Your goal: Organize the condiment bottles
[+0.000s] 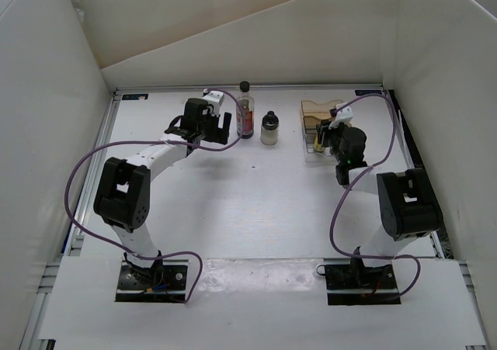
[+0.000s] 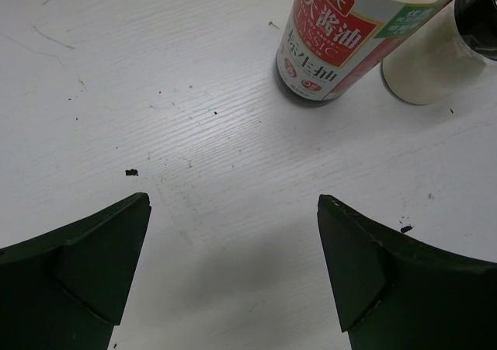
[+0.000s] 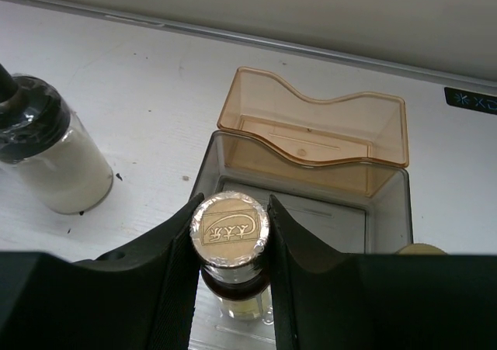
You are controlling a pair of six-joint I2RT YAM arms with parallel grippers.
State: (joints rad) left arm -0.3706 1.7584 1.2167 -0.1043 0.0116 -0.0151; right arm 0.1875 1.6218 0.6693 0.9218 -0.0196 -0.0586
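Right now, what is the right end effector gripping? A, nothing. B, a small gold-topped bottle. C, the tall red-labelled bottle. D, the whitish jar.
B: in the right wrist view the right end effector is closed against both sides of the small gold-topped bottle, at the rack.

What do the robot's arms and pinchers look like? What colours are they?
The left arm and right arm have white tubes and chunky black joints. Purple cables loop along them. A tiny green light glows on the right one. The fingers are dark wedges.
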